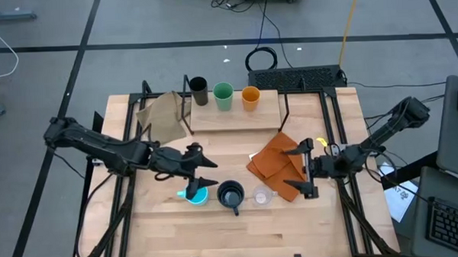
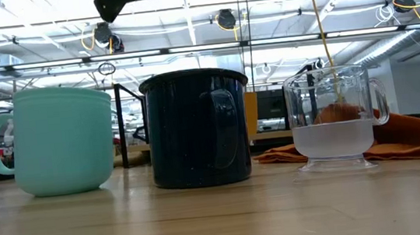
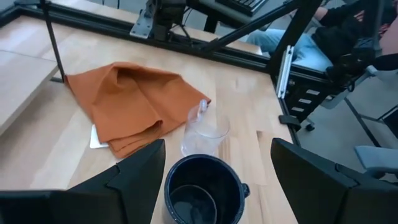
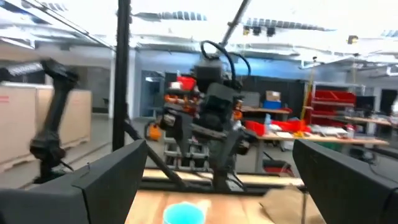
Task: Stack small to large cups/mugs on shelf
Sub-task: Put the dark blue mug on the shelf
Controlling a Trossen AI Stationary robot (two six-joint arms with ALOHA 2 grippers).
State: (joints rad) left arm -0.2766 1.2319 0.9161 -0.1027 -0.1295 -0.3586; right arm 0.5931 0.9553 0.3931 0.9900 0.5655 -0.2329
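We note left gripper [image 1: 202, 174] fingers open above light blue mug [image 1: 195, 194] near table's front edge, right gripper [image 1: 304, 170] fingers open over orange cloth [image 1: 274, 163].

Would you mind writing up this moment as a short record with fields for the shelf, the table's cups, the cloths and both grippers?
shelf: holds dark brown cup, green cup, orange cup in a row
table front: light blue mug, navy mug, clear cup, side by side
cloths: orange cloth right of centre; tan cloth at shelf's left end
left gripper: open, empty, above the light blue mug
right gripper: open, empty, at the orange cloth's right edge
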